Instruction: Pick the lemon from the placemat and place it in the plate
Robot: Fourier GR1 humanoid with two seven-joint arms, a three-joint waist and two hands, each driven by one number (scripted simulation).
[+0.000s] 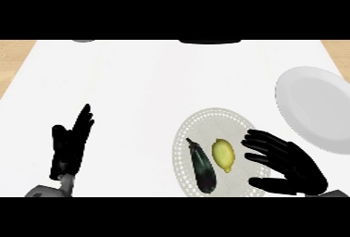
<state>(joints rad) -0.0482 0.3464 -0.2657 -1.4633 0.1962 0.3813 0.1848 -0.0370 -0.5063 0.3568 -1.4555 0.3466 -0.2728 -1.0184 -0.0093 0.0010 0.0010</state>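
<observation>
- Lemon (223, 154), oval, lies on round dotted placemat (205, 121) beside dark eggplant (202, 165).
- Right robot hand (287, 167) open, empty, just right of it.
- Plate (315, 107) at right frame edge.
- Left robot hand (70, 144) rests open, lower left.

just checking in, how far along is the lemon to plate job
Nothing delivered: the lemon lies beside the eggplant on the placemat. The open right hand is right beside it, not gripping. Grasp, carry to the plate remain. Left hand rests open.
</observation>
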